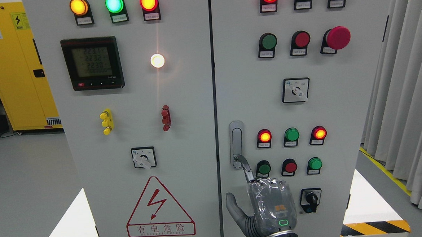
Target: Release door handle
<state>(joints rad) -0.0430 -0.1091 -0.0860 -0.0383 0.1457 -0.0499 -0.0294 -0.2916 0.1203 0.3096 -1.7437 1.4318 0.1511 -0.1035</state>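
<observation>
Right hand (269,205): I see it entering from the bottom edge, directly below the door handle (237,142), back of the hand toward my camera and wrapped in clear film. State: closed but for the thumb and index finger, and holding nothing. The thumb (233,207) is splayed out to the handle's lower left, and the index finger (248,170) is stretched up with its tip touching the handle's bottom end. I cannot make out the other fingers past the knuckles.

Door handle: silver, upright and flush, mounted on the right cabinet door (340,108) just beside the seam between the two doors.

Indicator row (291,135): red, green, red lamps, level with the handle on its right.

Push-button row (289,166): green, red, green, right of the handle's lower end.

Key switch (311,200): below and right of the handle, just beside the hand.

Rotary selector (296,90): above and right of the handle.

Red mushroom button (338,37): well above and right of the handle.

Left cabinet door (188,98): across the seam from the handle; carries a digital meter (92,63) and a red lightning warning triangle (159,208).

Yellow cabinet (13,71): far left of the handle, in the background.
</observation>
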